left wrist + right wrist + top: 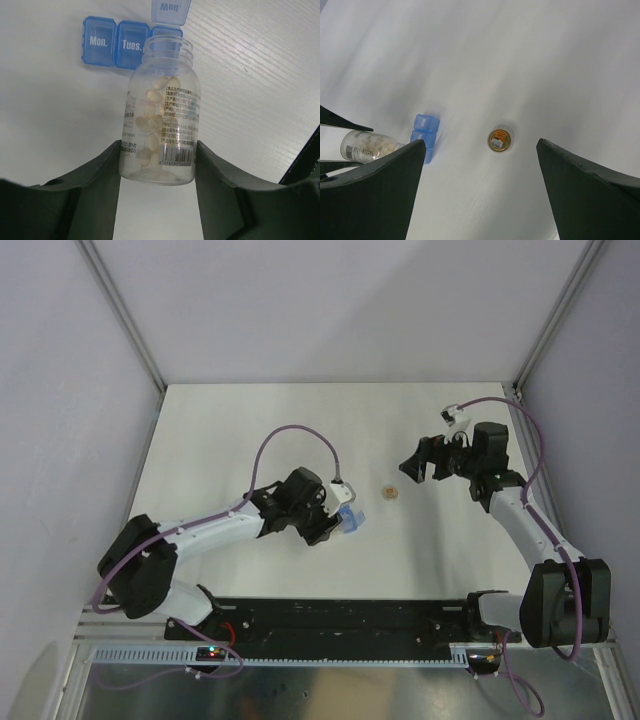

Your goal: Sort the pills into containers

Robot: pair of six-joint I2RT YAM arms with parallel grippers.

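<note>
A clear plastic bottle [160,115] with a threaded neck and a printed label sits between the left fingers [100,180], which are partly closed and clamp its lower end from both sides. Pale, smooth oval pills [152,117] lie inside it. Its open mouth points at the pill box [100,41], a translucent blue strip of three square compartments on the finely ribbed white tabletop [260,75]. The "Mon." and "Tues." lids are shut and the "Wed" lid stands up. The right fingers [375,190] are spread wide and hold nothing, above a small round orange-gold cap [499,140] that lies apart from the box.
</note>
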